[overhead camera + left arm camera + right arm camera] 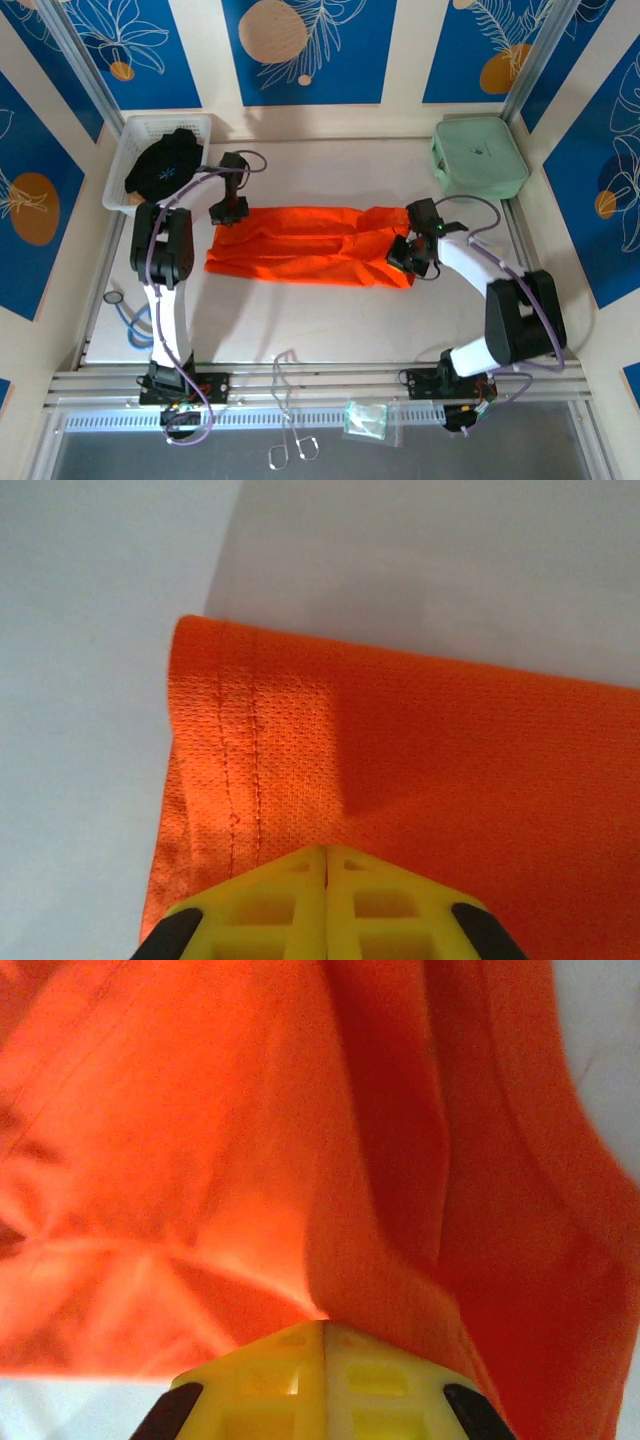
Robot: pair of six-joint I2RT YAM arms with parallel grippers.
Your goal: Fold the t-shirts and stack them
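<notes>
The orange t-shirt point(305, 245) lies across the middle of the table as a long folded strip. My left gripper point(228, 212) sits at its far left corner. In the left wrist view the yellow fingers point(290, 900) are pressed together, so the left gripper point(327, 852) is shut and empty above the orange t-shirt point(420, 770). My right gripper point(408, 250) is at the shirt's right end. There the right gripper point(324, 1324) is shut, with a ridge of the orange t-shirt point(380, 1260) drawn up into it. The black t-shirt point(165, 165) with a pale star mark lies bunched in the basket.
A white basket point(128, 150) stands at the back left and a mint-green hard case point(478, 155) at the back right. A blue cable loop point(135, 322) lies by the left arm's base. White table point(330, 320) shows in front of the shirt.
</notes>
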